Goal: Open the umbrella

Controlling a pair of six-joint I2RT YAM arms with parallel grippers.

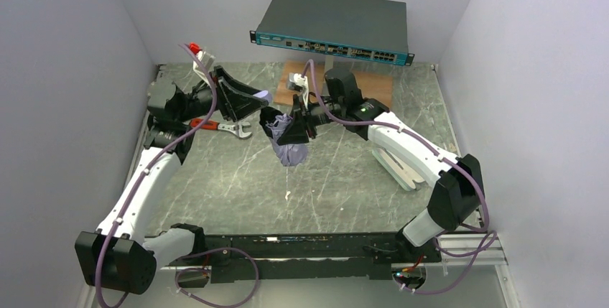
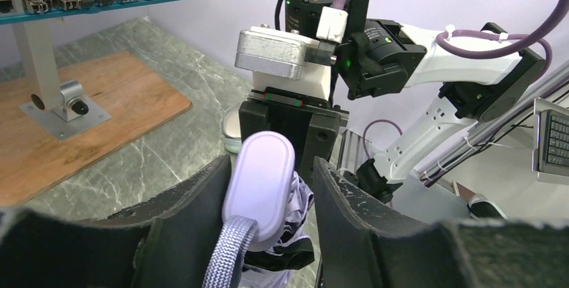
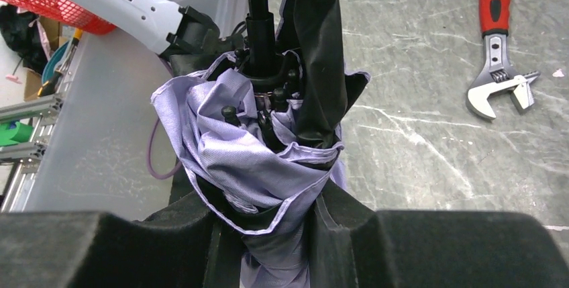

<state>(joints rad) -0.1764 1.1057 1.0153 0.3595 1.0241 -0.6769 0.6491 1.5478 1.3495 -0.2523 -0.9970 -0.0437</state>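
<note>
A dark grey rack-mount network switch (image 1: 334,24) with a teal front is raised on a metal bracket over a brown wooden board (image 1: 373,85) at the far edge of the grey-green marbled worktop (image 1: 237,186). A red-handled steel adjustable wrench (image 1: 222,127) is laid flat on the worktop beneath the left arm, near the umbrella but apart from it.

The compact folding umbrella (image 3: 228,147), pale lavender outside and black inside, is held above the middle of the worktop between the two arms. It is unopened, with its fabric bunched and creased around the ribs. The folded canopy is clamped by the right end effector (image 3: 265,201), whose fingers are pressed partway closed against the bundle. The thin black shaft (image 3: 258,13) runs from the bundle toward the left arm. The rounded lavender handle (image 2: 262,180), with a woven strap (image 2: 225,254), is set between the half-open fingers of the left end effector (image 2: 272,167). One finger is seen against the handle and a narrow gap shows at the other, so a firm grip cannot be told.
</note>
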